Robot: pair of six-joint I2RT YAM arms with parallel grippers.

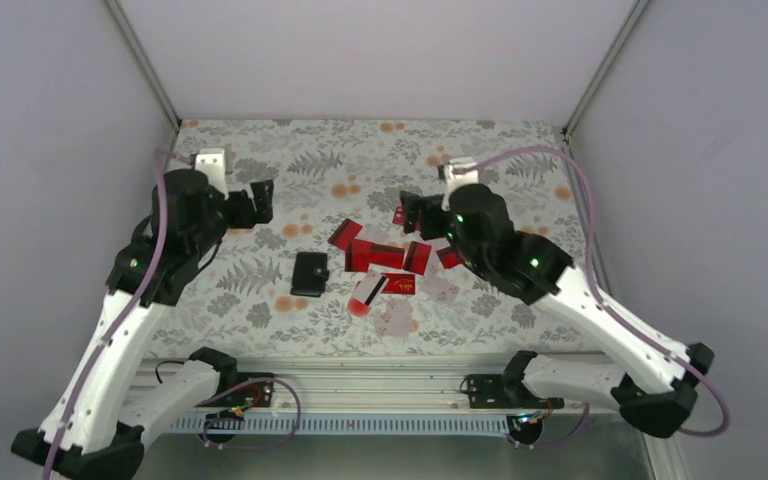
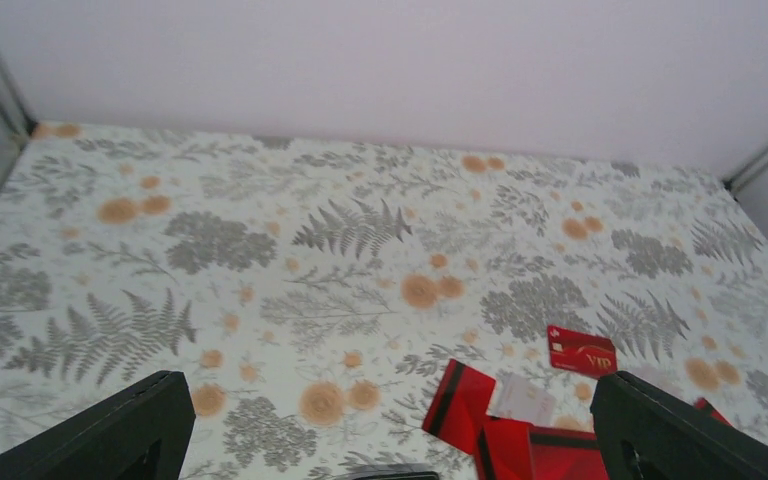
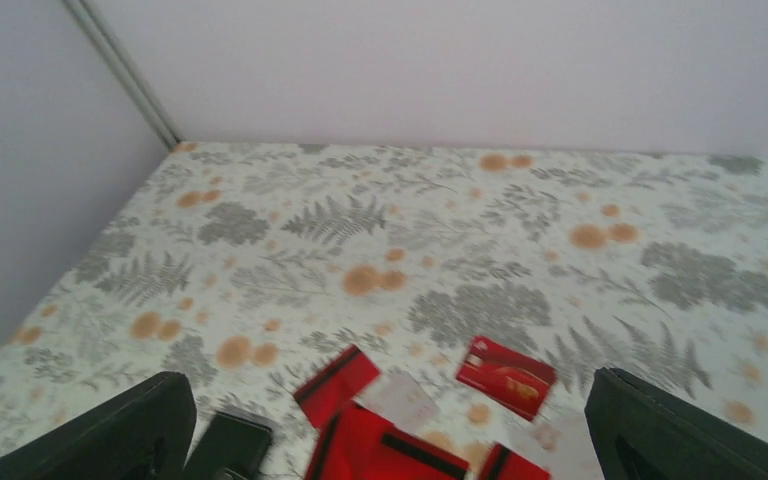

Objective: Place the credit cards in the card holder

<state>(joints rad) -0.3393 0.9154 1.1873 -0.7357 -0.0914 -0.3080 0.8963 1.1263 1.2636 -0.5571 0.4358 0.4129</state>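
Several red credit cards [image 1: 378, 256] lie scattered and overlapping at the middle of the floral table, some with a black stripe, one with gold lettering [image 1: 399, 285]. The black card holder [image 1: 309, 273] lies flat just left of them. My left gripper [image 1: 260, 201] hovers open behind and left of the holder, holding nothing. My right gripper [image 1: 417, 214] hovers open above the back of the pile. The left wrist view has a striped card [image 2: 457, 397] and the lettered card [image 2: 581, 350] between my fingers [image 2: 110, 432]. The right wrist view holds the card holder [image 3: 230, 445] and cards [image 3: 335, 372].
Pale cards [image 1: 441, 288] lie mixed in among the red ones, and a small red round spot [image 1: 359, 308] sits near the front of the pile. Grey walls close the table on three sides. A metal rail [image 1: 380, 385] runs along the near edge.
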